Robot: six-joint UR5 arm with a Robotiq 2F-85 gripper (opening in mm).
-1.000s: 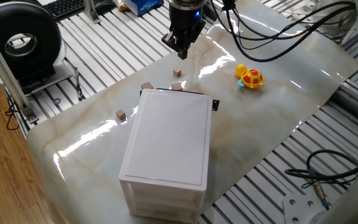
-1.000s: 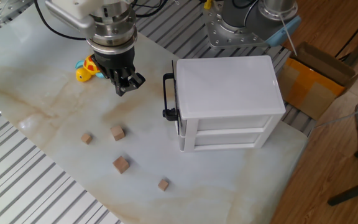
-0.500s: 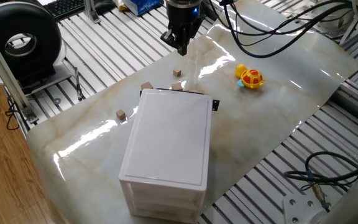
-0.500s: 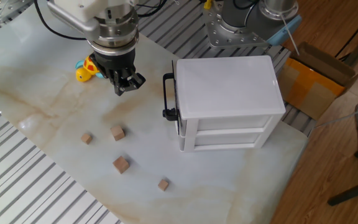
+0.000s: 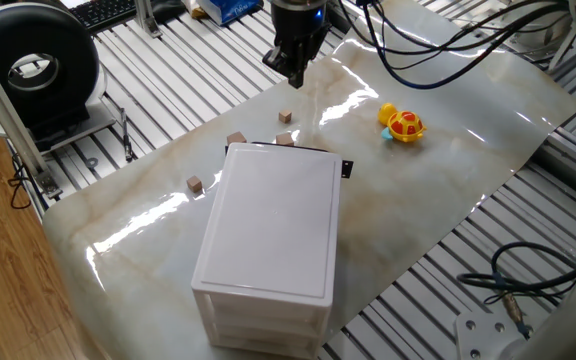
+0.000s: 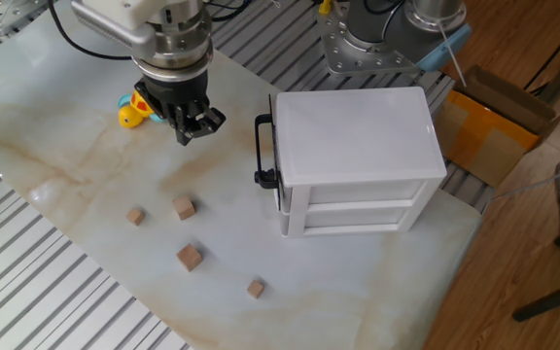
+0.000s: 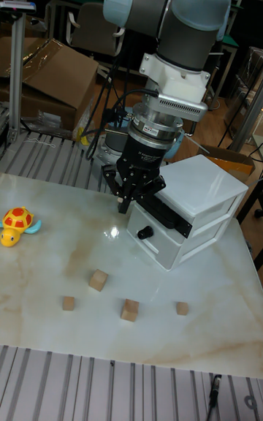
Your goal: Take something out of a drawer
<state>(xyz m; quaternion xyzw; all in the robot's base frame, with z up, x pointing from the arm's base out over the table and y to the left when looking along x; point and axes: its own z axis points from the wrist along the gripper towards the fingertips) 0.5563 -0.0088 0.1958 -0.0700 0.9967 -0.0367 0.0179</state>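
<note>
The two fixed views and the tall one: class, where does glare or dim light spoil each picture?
One fixed view: bright streaks of glare cross the table. The other fixed view: even light, soft sheen only. Tall fixed view: dim background, a small highlight beside the end effector, which shows sharply.

Marble-look table (image 6: 56,185) holds 2-drawer box (image 6: 358,160), 4 cubes (image 6: 190,256), seemingly turtle toy (image 5: 402,124).

White drawer (image 6: 272,146) with black front edge, tan wooden cubes (image 6: 190,256), yellow-and-red toy turtle (image 5: 402,124).
</note>
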